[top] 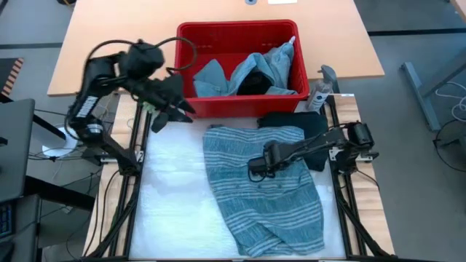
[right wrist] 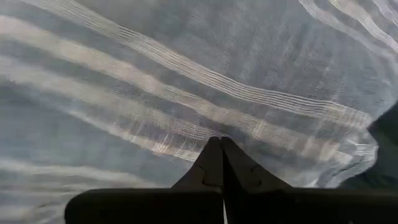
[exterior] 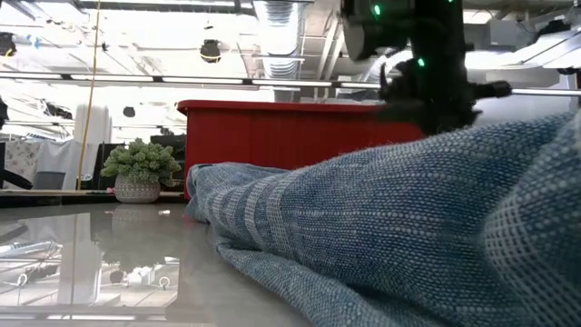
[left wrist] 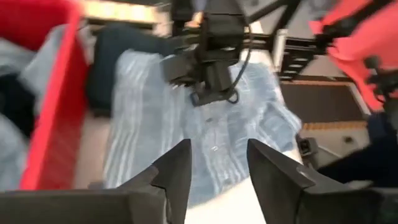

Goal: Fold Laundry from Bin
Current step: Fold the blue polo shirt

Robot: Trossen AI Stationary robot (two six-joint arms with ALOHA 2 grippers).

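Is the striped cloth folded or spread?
Spread: the striped cloth lies mostly flat, edges rumpled, on the table before the bin.

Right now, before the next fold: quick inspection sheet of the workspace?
Surface: white mat, bare on the left arm's side.
Job's things: striped cloth spread on the mat; red bin behind it holds denim and dark pieces; dark garment beside the bin.
Clutter: spray bottle by the bin; potted plant off the mat.
Grippers: right gripper shut, just above the striped cloth's middle; left gripper raised near the bin's corner, fingers apart, empty.
Cables: loop over the bin's rim.
Surroundings: wooden table, grey floor.
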